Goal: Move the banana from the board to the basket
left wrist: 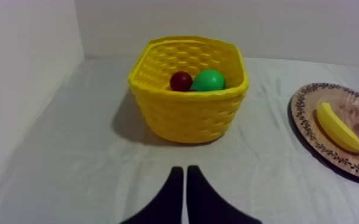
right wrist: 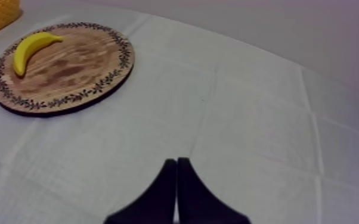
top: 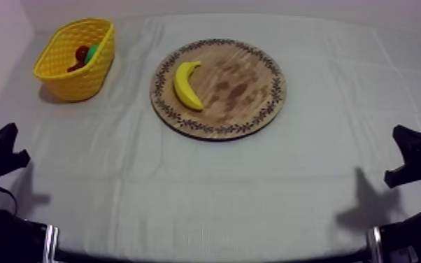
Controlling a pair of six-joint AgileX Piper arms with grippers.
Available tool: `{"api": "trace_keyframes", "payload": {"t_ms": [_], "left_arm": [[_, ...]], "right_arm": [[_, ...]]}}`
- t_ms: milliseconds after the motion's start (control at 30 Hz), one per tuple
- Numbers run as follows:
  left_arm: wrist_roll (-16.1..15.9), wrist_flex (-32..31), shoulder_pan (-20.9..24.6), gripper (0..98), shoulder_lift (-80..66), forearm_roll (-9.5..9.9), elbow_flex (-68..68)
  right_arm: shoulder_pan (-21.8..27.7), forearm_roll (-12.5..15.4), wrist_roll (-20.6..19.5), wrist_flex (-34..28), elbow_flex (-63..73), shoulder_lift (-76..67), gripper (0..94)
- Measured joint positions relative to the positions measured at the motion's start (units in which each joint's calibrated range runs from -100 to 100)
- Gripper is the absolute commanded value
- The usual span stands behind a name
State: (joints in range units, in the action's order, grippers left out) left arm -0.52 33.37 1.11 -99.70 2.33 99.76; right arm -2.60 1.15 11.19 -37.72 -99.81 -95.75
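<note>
Lying on the left part of the round wooden board, the banana bends so both its tips point toward the board's middle. The board sits in the middle of the table. The yellow basket stands apart from it, at the far left. The left wrist view looks into the basket, where a small red fruit and a green fruit sit side by side. My left gripper has its fingers pressed together in a thin wedge, holding nothing. My right gripper is the same, away from the board.
</note>
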Motion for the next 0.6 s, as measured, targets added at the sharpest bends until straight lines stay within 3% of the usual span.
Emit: {"api": "trace_keyframes", "payload": {"t_ms": [600], "left_arm": [[-1.5, -0.7, 0.5, 0.0, 0.0, -0.45, 0.2]], "right_arm": [[0.0, 0.0, 0.0, 0.1, 0.0, 0.0, 0.3]]}}
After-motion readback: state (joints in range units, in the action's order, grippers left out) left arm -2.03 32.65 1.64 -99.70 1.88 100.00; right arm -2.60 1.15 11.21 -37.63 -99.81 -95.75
